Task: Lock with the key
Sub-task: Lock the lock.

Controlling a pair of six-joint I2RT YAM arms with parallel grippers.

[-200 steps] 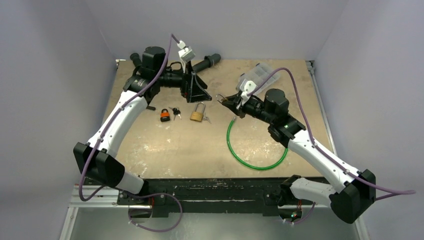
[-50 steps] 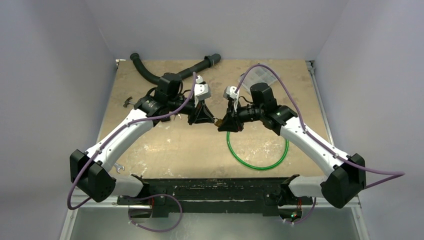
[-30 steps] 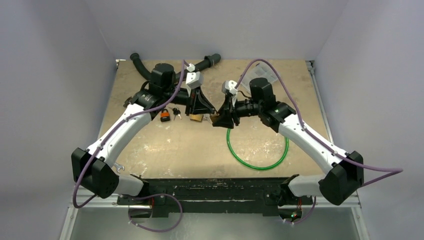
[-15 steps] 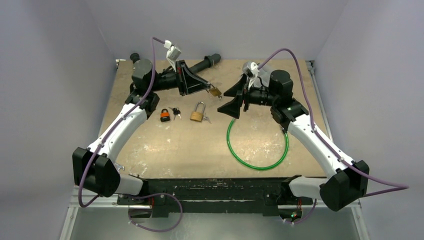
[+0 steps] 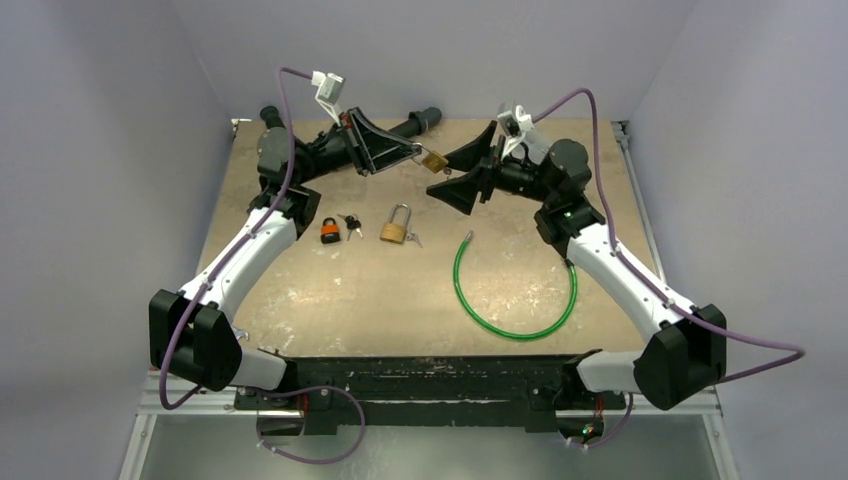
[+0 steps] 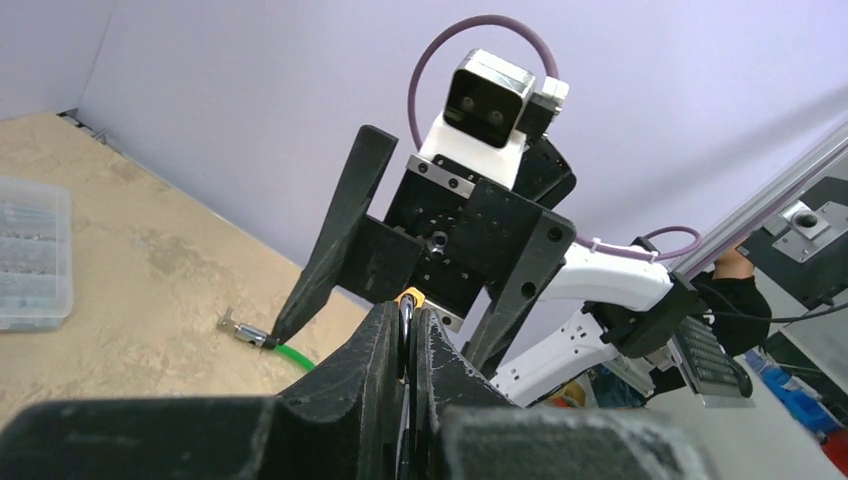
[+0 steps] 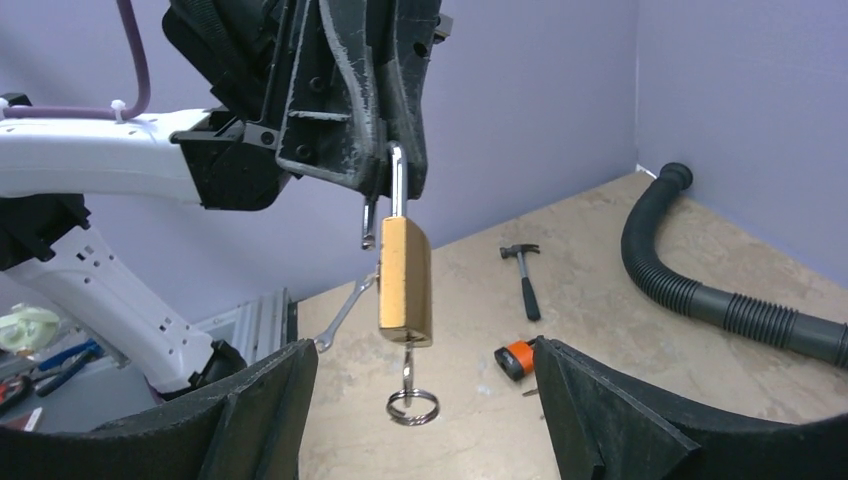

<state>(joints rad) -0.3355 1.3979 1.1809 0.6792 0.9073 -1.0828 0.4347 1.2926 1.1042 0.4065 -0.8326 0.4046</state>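
Top external, table point(image 5: 300, 300): sandy board. A second brass padlock point(image 5: 396, 232) and an orange padlock point(image 5: 328, 232) lie left of centre, untouched.
Left gripper point(image 6: 406, 318): raised at the far side, pinched tight on the shackle, with nothing else in it.
Right gripper point(image 5: 458, 176): spread wide and holding nothing, facing the left one from the right.
Padlock point(image 7: 404, 280): hangs in the air above the table, framed between the right gripper's jaws, just ahead and not touching. It looks like solid brass, so I'd say dense, rigid, slick-sided and free to swing.
Shackle point(image 7: 396, 180): one leg is out of the body, so it is open.
Key point(image 7: 406, 368): sits in the bottom keyhole, ring point(image 7: 413, 407) dangling. It is small and thin; I'd pinch its flat bow, not the floppy ring.
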